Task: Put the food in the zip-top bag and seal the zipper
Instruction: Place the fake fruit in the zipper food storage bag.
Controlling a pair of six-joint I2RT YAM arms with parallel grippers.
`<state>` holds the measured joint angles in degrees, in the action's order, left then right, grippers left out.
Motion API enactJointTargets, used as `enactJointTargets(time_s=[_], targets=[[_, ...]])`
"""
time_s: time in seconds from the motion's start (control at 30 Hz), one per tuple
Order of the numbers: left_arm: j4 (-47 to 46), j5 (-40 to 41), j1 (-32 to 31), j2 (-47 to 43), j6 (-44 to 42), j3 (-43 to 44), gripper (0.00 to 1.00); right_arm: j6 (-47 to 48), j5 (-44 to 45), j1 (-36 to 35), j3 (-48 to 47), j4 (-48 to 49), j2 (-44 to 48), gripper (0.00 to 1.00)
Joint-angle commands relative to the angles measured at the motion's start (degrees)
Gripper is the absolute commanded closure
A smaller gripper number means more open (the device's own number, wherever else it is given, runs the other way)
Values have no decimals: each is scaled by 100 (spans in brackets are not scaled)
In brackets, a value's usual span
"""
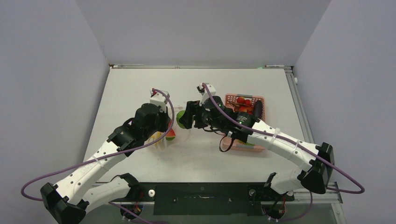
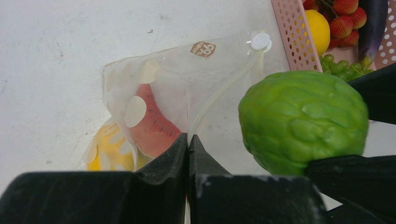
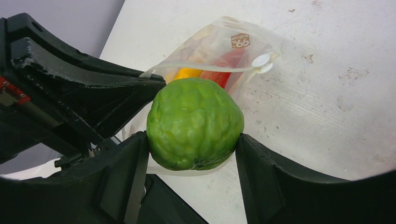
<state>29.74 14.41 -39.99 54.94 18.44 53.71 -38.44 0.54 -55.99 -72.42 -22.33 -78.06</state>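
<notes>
The clear zip-top bag [image 2: 187, 88] lies on the table with a red slice [image 2: 152, 126] and a yellow piece [image 2: 105, 151] inside. My left gripper [image 2: 189, 140] is shut on the bag's mouth edge at the whitish zipper strip [image 2: 219, 95] and holds it up. My right gripper [image 3: 192, 140] is shut on a bumpy green fruit, held just above the bag's mouth, right of the left gripper. In the top view the green fruit [image 1: 181, 116] sits between the two grippers. More food stays in the pink basket [image 1: 229, 99].
The pink basket [image 2: 294, 32] stands right of the bag with a lemon [image 2: 318, 29], strawberries [image 2: 348, 18], green grapes [image 2: 341, 67] and a dark eggplant [image 2: 373, 25]. Grey walls close in the table on three sides.
</notes>
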Motion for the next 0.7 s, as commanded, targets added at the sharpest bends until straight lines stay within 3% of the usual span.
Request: enactJointTargets(time_s=[0.0, 0.43, 0.67], targets=[[-269, -35, 35, -79, 6, 40, 100, -132, -87, -69, -228, 531, -242, 70], [-267, -44, 37, -96, 2, 42, 100, -262, -142, -171, -256, 744, -907, 64], [-275, -32, 37, -97, 0, 42, 100, -373, 144, -193, -274, 742, -1123, 45]])
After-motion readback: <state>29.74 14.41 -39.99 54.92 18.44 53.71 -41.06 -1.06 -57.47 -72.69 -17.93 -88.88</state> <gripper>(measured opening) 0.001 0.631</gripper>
